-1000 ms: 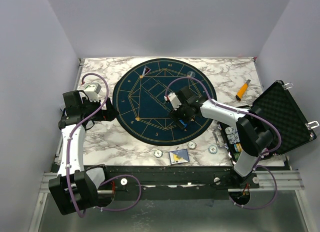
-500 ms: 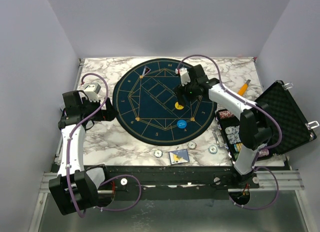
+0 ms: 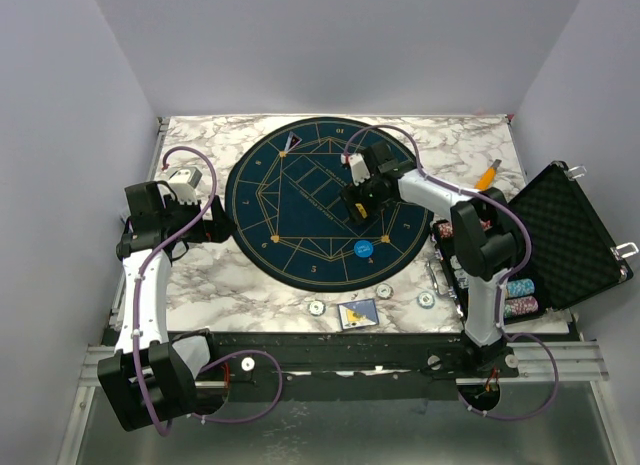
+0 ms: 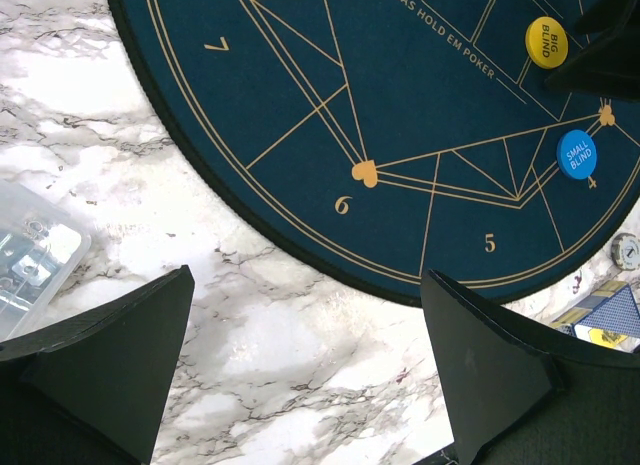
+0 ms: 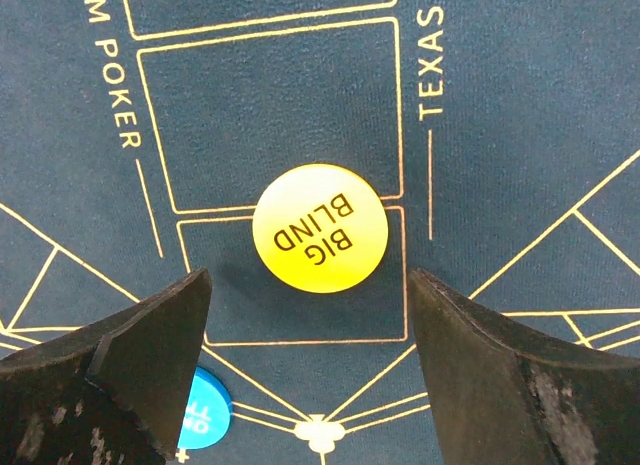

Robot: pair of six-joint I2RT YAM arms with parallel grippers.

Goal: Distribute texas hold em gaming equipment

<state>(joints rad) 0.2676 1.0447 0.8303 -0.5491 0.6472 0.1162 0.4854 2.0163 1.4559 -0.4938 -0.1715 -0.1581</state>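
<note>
Right end effector [image 5: 308, 277]: wide, empty, straddling the yellow button [image 5: 320, 228]
Yellow button: flat on the blue mat [image 3: 300, 200], lettered BIG BLIND
Blue button [image 4: 577, 153]: on the mat nearby, toward the near rim
Left end effector [image 4: 308, 277]: wide, empty, over the counter [image 3: 230, 275] at the mat's left edge
Step, judged: handling the yellow button; lifting or leaving it, cannot tell
Advice: keep the disc centred, descend square to the mat, close gently on its thin edge, avoid the blue button
Obscured: height above mat unreadable; top view hides the yellow button under the right arm [image 3: 435, 193]; blue button cut off in right wrist view
</note>
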